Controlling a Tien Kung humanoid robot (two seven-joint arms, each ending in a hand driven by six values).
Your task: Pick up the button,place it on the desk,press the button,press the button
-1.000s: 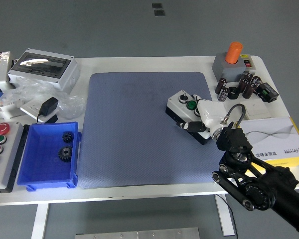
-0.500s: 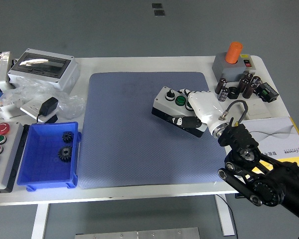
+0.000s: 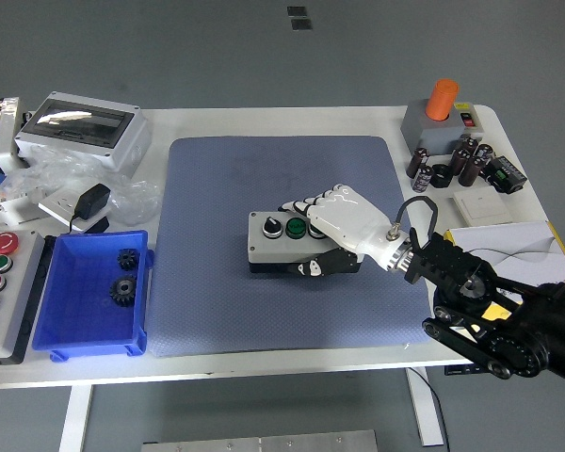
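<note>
A white button box [image 3: 282, 241] with a black base lies in the middle of the blue-grey mat [image 3: 217, 282]. Its top carries a black knob and a green button. My right hand [image 3: 322, 235], white with black-tipped fingers, grips the box's right end, fingers over the far side and thumb along the near edge. The black right arm [image 3: 490, 315] comes in from the lower right corner. The left arm is out of view.
A blue bin [image 3: 75, 325] with two black gears sits at the left, beside a grey panel of coloured buttons [image 3: 0, 282]. An electrical enclosure [image 3: 80, 130] stands far left. Far right hold a grey box with an orange knob [image 3: 438, 113], several capacitors [image 3: 457, 162] and a white carton [image 3: 508, 240].
The right hand has carried the button box leftward from the mat's right side to its middle, and the box has turned level with the table edge.
</note>
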